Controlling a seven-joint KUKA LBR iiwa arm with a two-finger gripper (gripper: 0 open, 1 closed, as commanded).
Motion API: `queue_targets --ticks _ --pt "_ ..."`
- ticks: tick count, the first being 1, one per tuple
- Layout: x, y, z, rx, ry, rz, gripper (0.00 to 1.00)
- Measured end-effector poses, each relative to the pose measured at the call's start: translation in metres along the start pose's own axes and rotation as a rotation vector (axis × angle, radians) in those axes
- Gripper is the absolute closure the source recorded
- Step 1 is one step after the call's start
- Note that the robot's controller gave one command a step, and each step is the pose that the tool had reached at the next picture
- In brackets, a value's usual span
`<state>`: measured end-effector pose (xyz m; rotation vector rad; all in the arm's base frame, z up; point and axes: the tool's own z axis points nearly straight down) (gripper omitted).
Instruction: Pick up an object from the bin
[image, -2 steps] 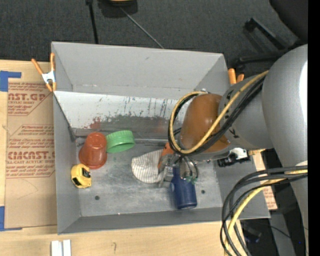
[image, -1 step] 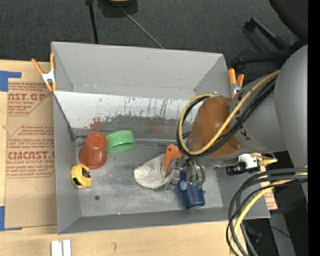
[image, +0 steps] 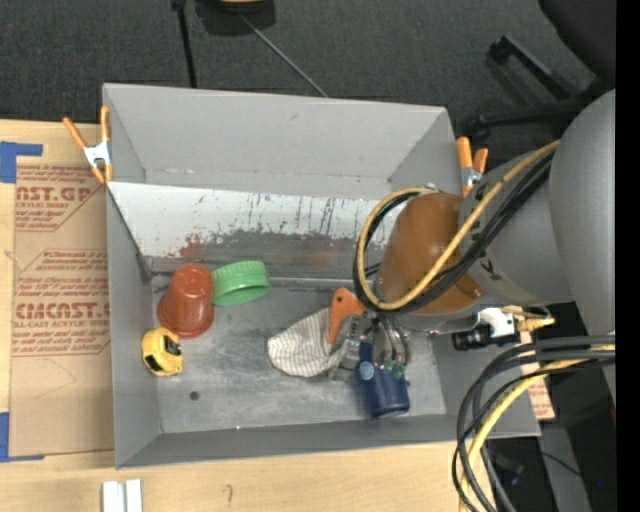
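Blue bottle (image: 385, 393) beside claw (image: 374, 346)

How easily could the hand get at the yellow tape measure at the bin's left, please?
Probably yes: the tape measure lies uncovered beside the orange cup, nothing on top. The hand is across the bin, by the white cloth.

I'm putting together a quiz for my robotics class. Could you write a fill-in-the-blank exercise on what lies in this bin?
1. The round lid beside the orange cup is ___.
2. The tape measure next to that cup is ___.
3. The gripper hangs just over a ___ cylinder, beside the white cloth.
Missing words: green; yellow; blue.
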<state>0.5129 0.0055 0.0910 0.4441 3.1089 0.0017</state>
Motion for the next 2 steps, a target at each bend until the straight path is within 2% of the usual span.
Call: queue_targets --ticks 1,2 --pt "-0.004 0.005 -0.048 0.002 0.007 0.015 1.0" --pt "0.001 -0.003 -0.155 0.0 -0.001 -0.043 1.0"
